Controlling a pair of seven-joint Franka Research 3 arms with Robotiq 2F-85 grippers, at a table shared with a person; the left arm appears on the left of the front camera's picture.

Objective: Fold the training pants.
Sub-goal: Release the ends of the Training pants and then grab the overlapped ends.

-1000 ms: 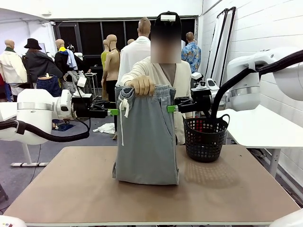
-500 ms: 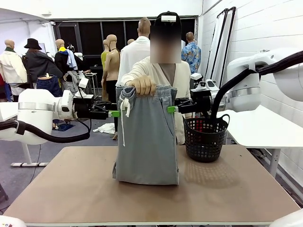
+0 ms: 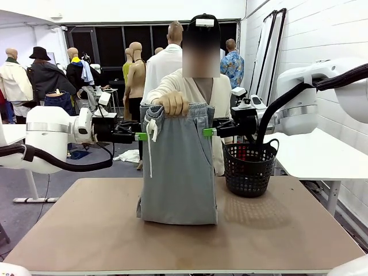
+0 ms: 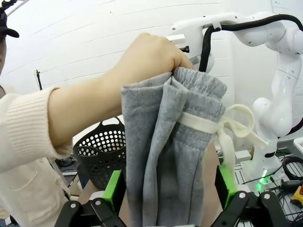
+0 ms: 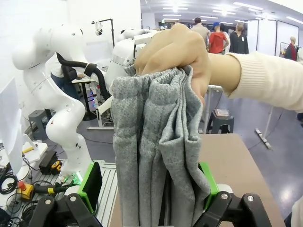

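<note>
A hand (image 3: pixel 172 104) hangs the training pants (image 3: pixel 178 172) over the tabletop (image 3: pixel 86 230), hems touching. The left claw (image 3: pixel 140 137) and right claw (image 3: pixel 208 132) gape open around their edges; closing shallow could miss layers.

The glossy white left arm (image 3: pixel 52 135) and right arm (image 3: pixel 302 95) carry black cables (image 3: pixel 270 112); the left hand (image 3: pixel 140 137) and right hand (image 3: pixel 209 132) are black, green-padded.

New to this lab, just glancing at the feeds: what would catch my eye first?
The grey training pants hang upright, hem on the table, waistband bunched in the person's hand. The open left gripper and right gripper straddle their two edges just below. A black basket stands right of them.
</note>
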